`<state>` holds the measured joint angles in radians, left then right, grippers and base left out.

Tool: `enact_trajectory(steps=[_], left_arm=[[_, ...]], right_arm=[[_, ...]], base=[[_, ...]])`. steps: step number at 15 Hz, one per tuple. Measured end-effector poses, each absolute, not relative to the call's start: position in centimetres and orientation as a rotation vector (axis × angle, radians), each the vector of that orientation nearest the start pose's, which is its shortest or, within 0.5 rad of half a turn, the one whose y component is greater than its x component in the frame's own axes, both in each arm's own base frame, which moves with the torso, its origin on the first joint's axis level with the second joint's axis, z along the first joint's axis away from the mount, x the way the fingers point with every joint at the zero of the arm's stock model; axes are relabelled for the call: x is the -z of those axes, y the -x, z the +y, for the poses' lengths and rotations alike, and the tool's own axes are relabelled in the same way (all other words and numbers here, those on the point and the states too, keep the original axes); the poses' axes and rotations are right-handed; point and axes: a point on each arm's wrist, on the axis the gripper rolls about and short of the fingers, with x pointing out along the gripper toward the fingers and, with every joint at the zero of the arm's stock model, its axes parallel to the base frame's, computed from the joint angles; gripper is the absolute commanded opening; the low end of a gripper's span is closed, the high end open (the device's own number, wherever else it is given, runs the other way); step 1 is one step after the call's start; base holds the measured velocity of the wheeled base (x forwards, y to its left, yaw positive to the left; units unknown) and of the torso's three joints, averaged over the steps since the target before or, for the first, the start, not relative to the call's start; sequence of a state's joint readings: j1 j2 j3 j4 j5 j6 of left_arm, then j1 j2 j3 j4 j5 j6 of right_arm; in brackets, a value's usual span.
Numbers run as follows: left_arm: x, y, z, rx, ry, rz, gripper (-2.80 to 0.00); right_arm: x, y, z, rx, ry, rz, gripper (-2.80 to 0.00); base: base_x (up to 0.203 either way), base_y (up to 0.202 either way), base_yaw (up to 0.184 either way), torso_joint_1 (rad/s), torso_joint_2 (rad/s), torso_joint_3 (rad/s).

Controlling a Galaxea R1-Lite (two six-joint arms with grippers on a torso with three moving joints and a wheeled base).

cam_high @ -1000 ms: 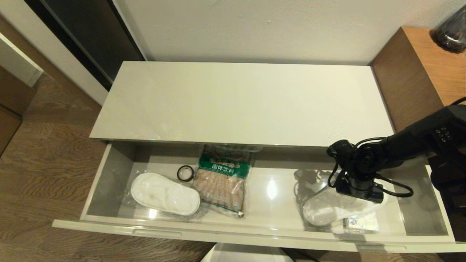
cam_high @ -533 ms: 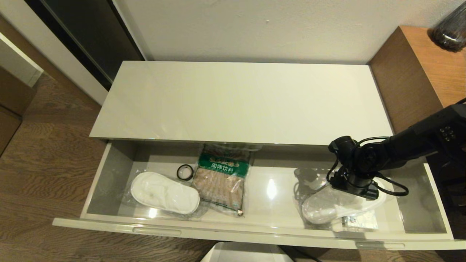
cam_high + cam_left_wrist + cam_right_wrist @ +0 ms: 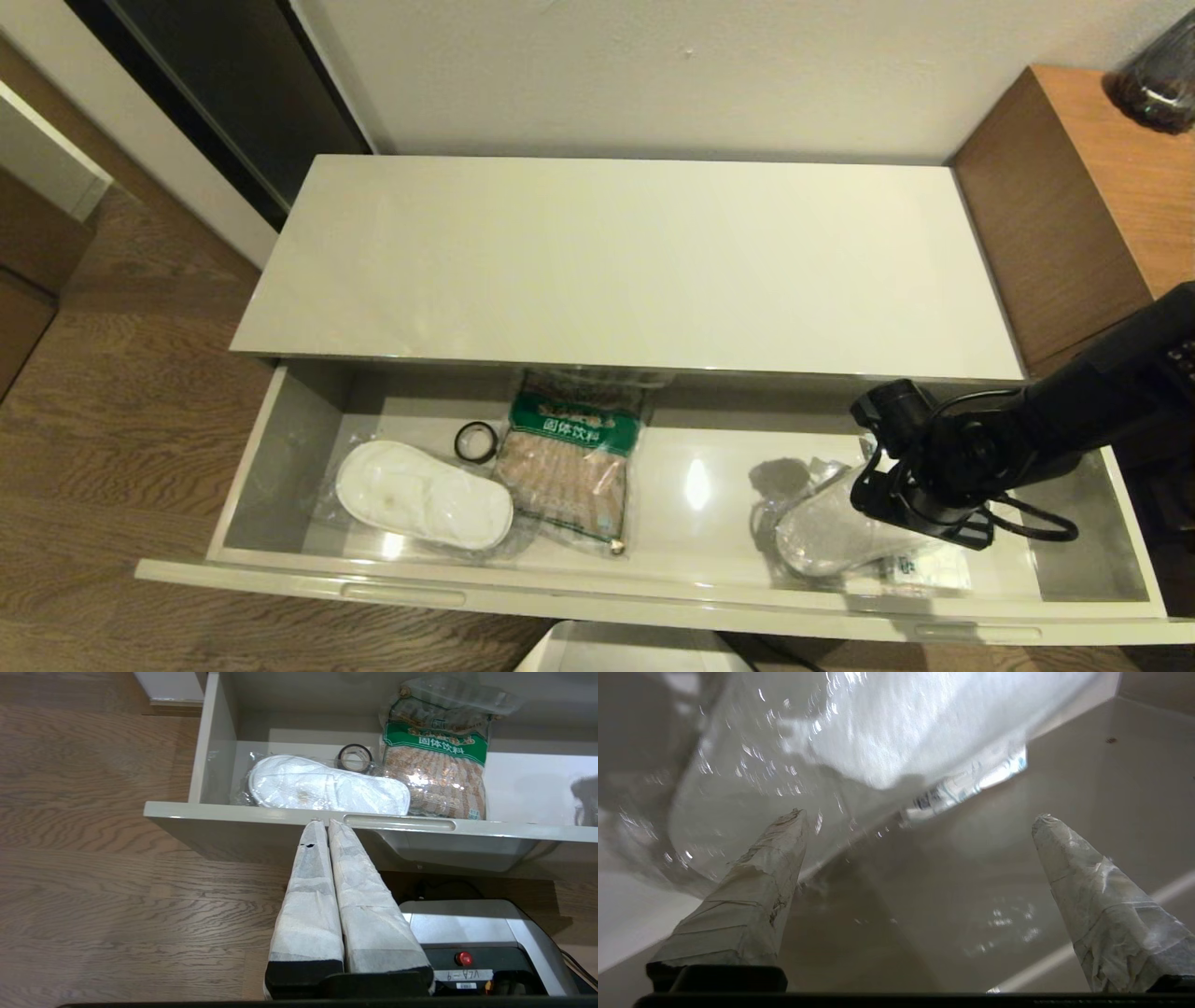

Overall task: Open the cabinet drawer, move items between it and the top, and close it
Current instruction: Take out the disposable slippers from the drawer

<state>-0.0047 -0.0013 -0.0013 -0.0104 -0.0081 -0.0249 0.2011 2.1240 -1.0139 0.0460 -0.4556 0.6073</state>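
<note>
One step done: drawer (image 3: 392, 590) open. My right jaws (image 3: 920, 821) spread wide over bagged slippers (image 3: 831, 537) inside it, nothing grasped. Cabinet top (image 3: 616, 261) bare; moving and closing remain. Left jaws (image 3: 322, 823) clenched, parked.

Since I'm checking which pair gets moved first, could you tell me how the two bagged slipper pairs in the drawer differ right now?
The left slipper pair lies at the drawer's left end, beside the tape roll and brown bag; the right slipper pair lies at the right end, overlapping a flat white packet.

The left pair has no gripper near; the right gripper is over the right pair, fingers open.

Both are white, in clear plastic bags.
</note>
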Motion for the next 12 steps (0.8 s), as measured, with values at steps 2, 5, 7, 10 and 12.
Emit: enact_trajectory(steps=[2,5,7,10,12], left_arm=[[-7.7,2.3,0.0,0.014,0.025,-0.012,-2.80],[-7.7,2.3,0.0,0.014,0.025,-0.013,-2.80],[-7.7,2.3,0.0,0.014,0.024,-0.013,-2.80],[-7.7,2.3,0.0,0.013,0.025,-0.012,-2.80],[-7.7,2.3,0.0,0.014,0.025,-0.012,-2.80]], right_arm=[[-3.4,-33.0,6.4,0.541,-0.151,0.932,0.00],[-2.3,-32.5,6.3,0.550,-0.145,0.931,0.00],[-2.3,-33.6,5.0,0.574,-0.162,0.909,0.00],[-2.4,-35.3,2.7,0.586,-0.185,0.873,0.00],[-2.3,-36.1,1.5,0.563,-0.185,0.837,0.00]], base=[[0.000,0.000,0.000,0.000,0.00,0.000],[0.000,0.000,0.000,0.000,0.00,0.000],[0.000,0.000,0.000,0.000,0.00,0.000],[0.000,0.000,0.000,0.000,0.00,0.000],[0.000,0.000,0.000,0.000,0.00,0.000]])
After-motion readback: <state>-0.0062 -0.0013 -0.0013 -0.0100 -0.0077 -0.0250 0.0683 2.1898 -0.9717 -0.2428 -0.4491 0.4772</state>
